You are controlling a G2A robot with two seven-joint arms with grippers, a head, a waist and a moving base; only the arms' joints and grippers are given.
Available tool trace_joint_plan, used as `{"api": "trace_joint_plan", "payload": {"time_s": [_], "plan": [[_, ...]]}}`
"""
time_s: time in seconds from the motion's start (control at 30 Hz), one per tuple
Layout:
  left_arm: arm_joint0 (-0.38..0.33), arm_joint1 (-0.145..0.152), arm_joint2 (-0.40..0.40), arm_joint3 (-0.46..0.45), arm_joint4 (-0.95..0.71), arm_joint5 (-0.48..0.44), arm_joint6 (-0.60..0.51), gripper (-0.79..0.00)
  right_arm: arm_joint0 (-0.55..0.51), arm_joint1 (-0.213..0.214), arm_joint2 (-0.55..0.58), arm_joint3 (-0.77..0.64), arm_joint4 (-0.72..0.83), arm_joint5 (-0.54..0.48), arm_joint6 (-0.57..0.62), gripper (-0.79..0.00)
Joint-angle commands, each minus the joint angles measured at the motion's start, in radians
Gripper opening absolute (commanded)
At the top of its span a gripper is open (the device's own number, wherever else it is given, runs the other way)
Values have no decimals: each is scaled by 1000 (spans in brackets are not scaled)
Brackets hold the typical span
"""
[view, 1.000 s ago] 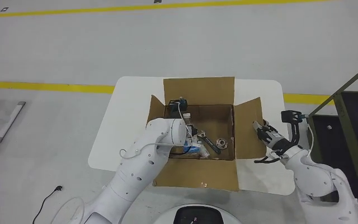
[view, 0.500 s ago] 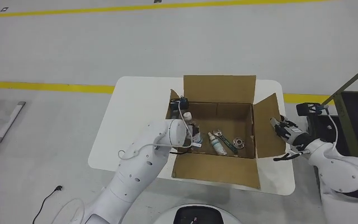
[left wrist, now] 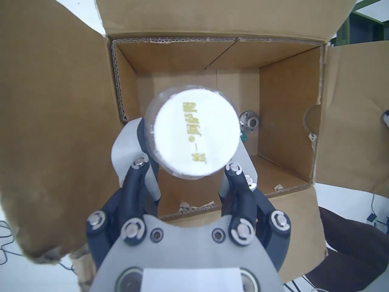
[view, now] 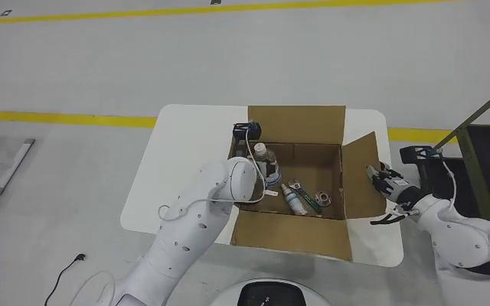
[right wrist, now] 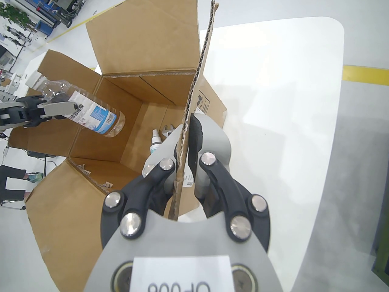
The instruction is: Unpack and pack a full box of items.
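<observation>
An open cardboard box (view: 298, 122) stands on the white table (view: 184, 153). My left gripper (left wrist: 185, 153) is shut on a clear water bottle (view: 266, 161) with a white cap (left wrist: 196, 132), held tilted above the box's left part. The same bottle (right wrist: 91, 112) hangs over the box's inside, in the left gripper (right wrist: 45, 109). My right gripper (right wrist: 187, 141) is shut on the upright right flap (right wrist: 200, 62) of the box, at the table's right side (view: 380, 180). On the box floor lie a small spray bottle (view: 292, 198), a wrench (view: 306, 197) and a metal fitting (view: 324, 200).
The table's left part (view: 176, 191) is bare white surface. A dark rack with a green frame (view: 459, 161) stands just right of the table. The box's front flap (view: 291, 233) hangs out toward the table's near edge.
The box has slid to the right with my right gripper on its flap. My left gripper has lifted the water bottle up out of the box.
</observation>
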Motion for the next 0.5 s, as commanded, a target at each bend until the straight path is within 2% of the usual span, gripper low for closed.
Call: {"api": "trace_joint_plan", "payload": {"time_s": [0.0,0.17,0.47], "plan": [[-9,-5,21,60,8,-2,-7,-785,-5,1,-2,-4,2,3,-4,-785],[-41,-28,69,202,-7,18,21,-785,-14,3,-7,-9,8,7,-9,-785],[-152,-93,179,460,-45,29,65,-785,-26,6,-14,-20,15,16,-15,-785]]}}
